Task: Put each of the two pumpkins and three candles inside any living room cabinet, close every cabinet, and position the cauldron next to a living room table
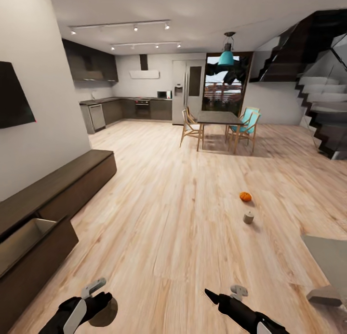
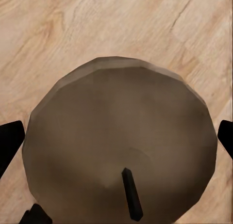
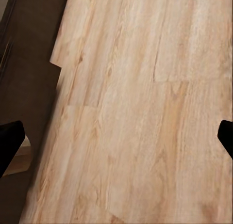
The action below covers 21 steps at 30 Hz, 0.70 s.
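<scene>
The candle (image 2: 121, 146) sat in the left gripper (image 2: 119, 136), a round tan cylinder seen from above with its dark wick, the two dark fingertips at either side of it over the wooden floor (image 2: 121, 25). In the head view the same gripper (image 1: 99, 300) showed low at the left with the tan round just beside it. It appeared closed on the candle, though the actual contact of the fingers with its sides could not be made out. The right gripper (image 3: 116, 132) was spread wide and held nothing, its fingertips far apart over bare planks.

Outward to the left stood the cabinet (image 1: 62, 184), long, low and dark, with its near drawer (image 1: 29, 237) pulled open and the pale inside showing. Well apart on the floor to the right lay a pumpkin (image 1: 246, 196) and, near it, a second candle (image 1: 248, 217). The dining table (image 1: 218, 117) and chairs stood far off.

The risks from here seemed these: the smooth round candle could slip if the hold was shallow; a lowered arm could strike the drawer's front edge; and the candle, let go from too high, could tip or roll out.
</scene>
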{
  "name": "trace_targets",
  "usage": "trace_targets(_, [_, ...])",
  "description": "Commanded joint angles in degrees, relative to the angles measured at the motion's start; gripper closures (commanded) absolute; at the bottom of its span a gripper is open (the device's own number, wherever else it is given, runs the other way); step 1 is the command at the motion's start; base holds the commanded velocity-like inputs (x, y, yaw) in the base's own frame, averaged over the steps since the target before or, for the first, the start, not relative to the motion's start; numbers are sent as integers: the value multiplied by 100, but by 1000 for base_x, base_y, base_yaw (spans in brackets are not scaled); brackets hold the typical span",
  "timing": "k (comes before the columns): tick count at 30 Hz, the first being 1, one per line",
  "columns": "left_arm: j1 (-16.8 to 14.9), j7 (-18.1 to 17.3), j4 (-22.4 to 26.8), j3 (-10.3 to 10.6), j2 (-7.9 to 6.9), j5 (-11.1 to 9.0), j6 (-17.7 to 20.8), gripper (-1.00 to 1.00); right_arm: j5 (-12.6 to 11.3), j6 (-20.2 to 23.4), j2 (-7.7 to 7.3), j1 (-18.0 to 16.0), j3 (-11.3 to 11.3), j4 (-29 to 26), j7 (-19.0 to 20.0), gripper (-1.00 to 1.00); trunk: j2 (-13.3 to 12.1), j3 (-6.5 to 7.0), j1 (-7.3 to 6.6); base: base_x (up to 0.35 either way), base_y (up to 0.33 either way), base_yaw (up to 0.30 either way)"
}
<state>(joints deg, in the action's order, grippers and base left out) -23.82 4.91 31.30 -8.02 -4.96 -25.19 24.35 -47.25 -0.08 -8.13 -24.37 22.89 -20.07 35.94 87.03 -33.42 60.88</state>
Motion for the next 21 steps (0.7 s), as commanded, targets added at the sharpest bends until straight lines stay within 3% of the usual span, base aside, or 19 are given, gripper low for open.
trace_targets(1, [0, 39, 17, -6, -1, -70, 34, 100, -56, -1, -4, -6, 40, 3, 10, -100, 3, -8, 3, 334, -139, -267])
trace_targets(12, [0, 45, 17, -6, -3, -73, 34, 100, -56, -1, 1, -6, 40, 6, -38, -100, 3, -40, 3, 334, -108, -267])
trace_targets(21, [0, 46, 17, -6, 2, -73, 34, 100, -46, -9, 5, -6, 48, 507, -35, -100, 3, -80, 3, 340, -8, -259])
